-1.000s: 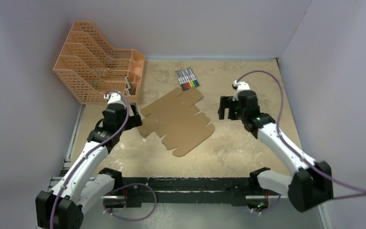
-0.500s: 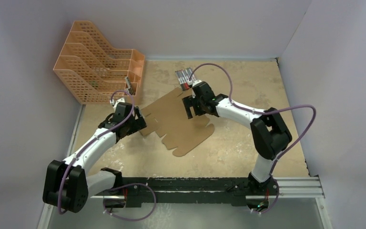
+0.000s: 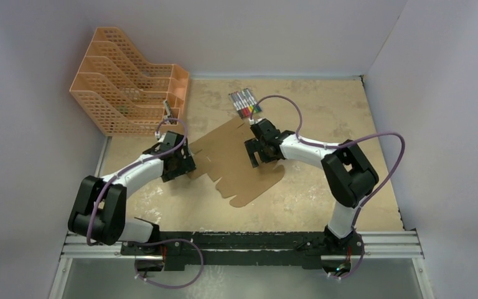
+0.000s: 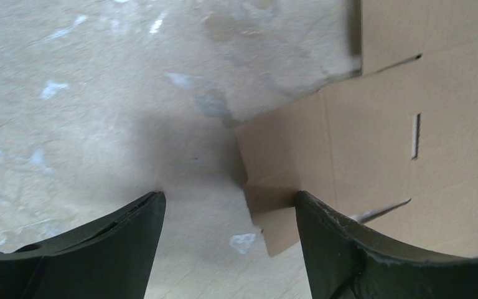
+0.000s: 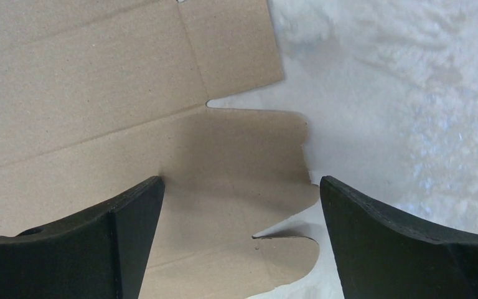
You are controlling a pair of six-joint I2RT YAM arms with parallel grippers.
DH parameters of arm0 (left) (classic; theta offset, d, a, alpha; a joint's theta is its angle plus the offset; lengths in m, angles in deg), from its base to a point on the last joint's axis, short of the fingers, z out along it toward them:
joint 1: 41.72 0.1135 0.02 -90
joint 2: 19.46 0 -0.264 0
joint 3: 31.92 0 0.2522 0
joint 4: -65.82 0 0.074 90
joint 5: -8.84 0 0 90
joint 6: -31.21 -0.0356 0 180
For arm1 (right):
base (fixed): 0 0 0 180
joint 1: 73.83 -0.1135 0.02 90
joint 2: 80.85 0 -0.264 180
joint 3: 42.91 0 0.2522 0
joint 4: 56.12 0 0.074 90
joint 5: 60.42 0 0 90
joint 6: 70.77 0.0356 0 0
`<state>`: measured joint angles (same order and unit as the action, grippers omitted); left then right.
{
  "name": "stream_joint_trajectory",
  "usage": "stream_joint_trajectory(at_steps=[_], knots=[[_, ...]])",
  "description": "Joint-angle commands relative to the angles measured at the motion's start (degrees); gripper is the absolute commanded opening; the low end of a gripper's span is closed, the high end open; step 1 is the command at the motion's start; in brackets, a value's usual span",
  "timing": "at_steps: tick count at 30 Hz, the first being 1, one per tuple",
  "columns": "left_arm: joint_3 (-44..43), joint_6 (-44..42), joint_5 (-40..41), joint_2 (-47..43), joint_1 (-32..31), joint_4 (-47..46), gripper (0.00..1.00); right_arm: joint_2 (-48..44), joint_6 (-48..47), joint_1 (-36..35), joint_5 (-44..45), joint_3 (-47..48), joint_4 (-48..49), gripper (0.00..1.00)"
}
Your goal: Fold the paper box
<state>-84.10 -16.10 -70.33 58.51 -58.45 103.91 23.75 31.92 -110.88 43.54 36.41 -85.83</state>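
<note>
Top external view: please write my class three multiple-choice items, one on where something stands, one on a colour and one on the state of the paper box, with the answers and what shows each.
1. Where does the file rack stand?
A. At the far left corner of the table
B. At the near right corner
C. On top of the cardboard

2. What colour is the paper box?
A. White
B. Brown
C. Blue

3. What state is the paper box in?
A. Folded into a closed box
B. Lifted clear of the table
C. Unfolded, lying as a sheet on the table

Answers:
1 A, because the rack sits against the left wall near the back wall.
2 B, because the sheet is plain brown cardboard.
3 C, because its flaps and rounded tabs are spread out on the tabletop.
</note>
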Motion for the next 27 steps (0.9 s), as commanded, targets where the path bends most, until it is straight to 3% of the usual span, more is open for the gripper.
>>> stream_joint_trajectory(at_steps=[1, 12, 13, 14, 20, 27], knots=[[-4.36, 0.0, 1.12, 3.72, -2.39, -2.41, 0.75, -3.44, 0.49, 0.06, 4.25, -4.73, -6.68, 0.98], [-14.6, -3.13, 0.98, 15.76, -7.43, -3.0, 0.62, -15.54, 1.19, -2.2, 2.78, -15.37, -12.74, 0.99], [-15.66, -3.29, 0.9, 16.93, -8.01, -3.04, 0.61, -16.49, 15.29, -2.64, 2.31, -16.1, -13.01, 0.99], [-16.74, -3.36, 0.86, 18.09, -8.5, -3.08, 0.61, -17.38, 17.81, -2.97, 1.78, -16.78, -13.09, 0.99], [-22.71, -4.66, 1.45, 23.59, -9.99, -3.7, 0.59, -22.38, 20.29, -4.62, -0.62, -17.32, -13.06, 0.99], [-25.25, -5.38, 4.28, 17.32, -9.94, -1.71, 0.63, -30.26, 17.64, -2.05, -0.07, -14.83, -14.44, 0.99]])
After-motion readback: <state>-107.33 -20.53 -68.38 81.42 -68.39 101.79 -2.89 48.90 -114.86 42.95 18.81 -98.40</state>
